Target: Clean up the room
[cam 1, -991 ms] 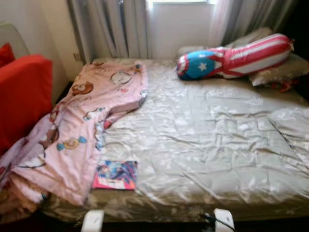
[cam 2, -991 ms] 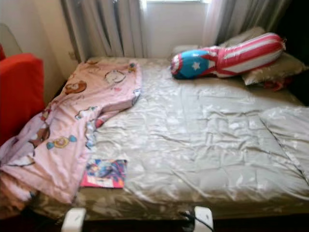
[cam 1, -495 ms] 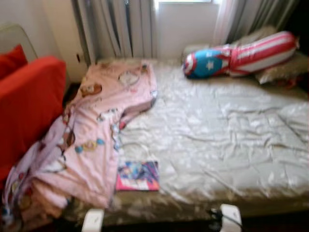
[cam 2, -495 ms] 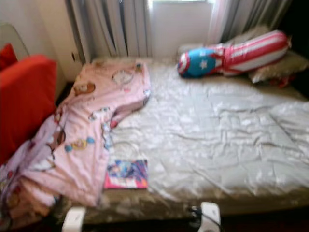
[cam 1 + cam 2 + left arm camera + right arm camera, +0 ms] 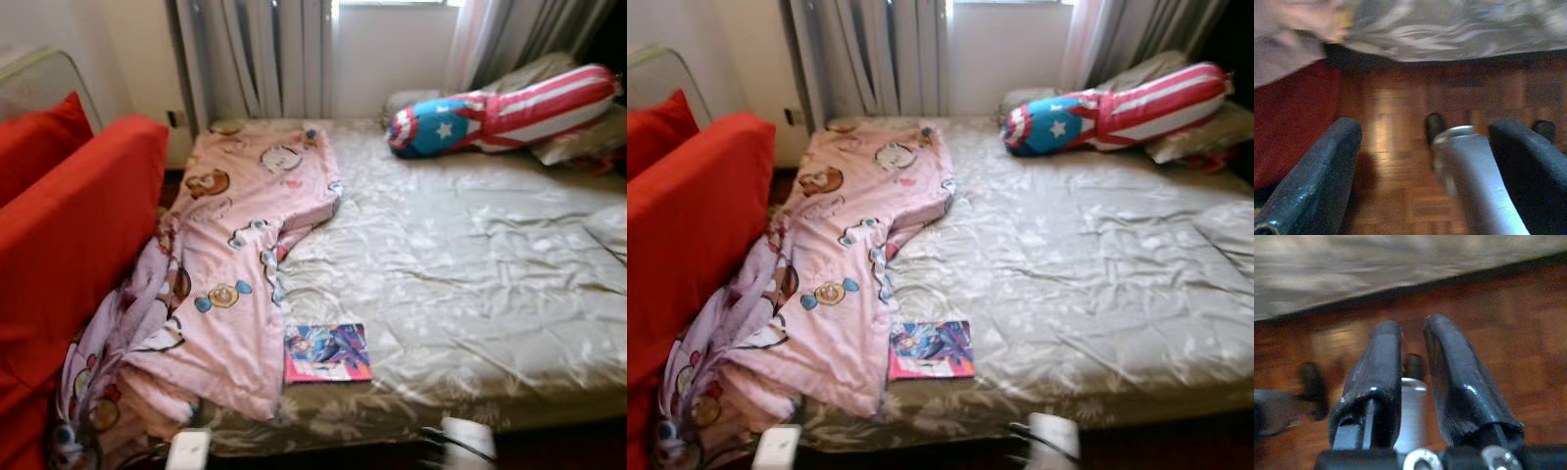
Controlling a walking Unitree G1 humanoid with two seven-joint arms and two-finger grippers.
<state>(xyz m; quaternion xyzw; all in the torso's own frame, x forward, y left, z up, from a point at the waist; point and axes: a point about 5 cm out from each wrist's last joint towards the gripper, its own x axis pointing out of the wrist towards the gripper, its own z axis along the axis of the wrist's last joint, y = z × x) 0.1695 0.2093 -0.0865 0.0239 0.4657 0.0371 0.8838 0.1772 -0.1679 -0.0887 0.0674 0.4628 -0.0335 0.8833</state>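
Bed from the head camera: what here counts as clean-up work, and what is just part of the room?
To tidy:
pink blanket, bunched and sliding off the bed's left edge
colourful book, flat near the foot of the bed

Just there:
red sofa
star-and-stripes bolster
pillow
curtains

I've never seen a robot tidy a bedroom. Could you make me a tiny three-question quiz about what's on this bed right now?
1. True or false: the colourful book lies near the bed's foot edge, beside the pink blanket.
2. What lies at the head of the bed? A) star-and-stripes bolster pillow B) laptop C) basket
3. Fill in: the left gripper hangs over a ____ floor, fingers apart.

Key: 1 true; 2 A, the bolster; 3 wooden.
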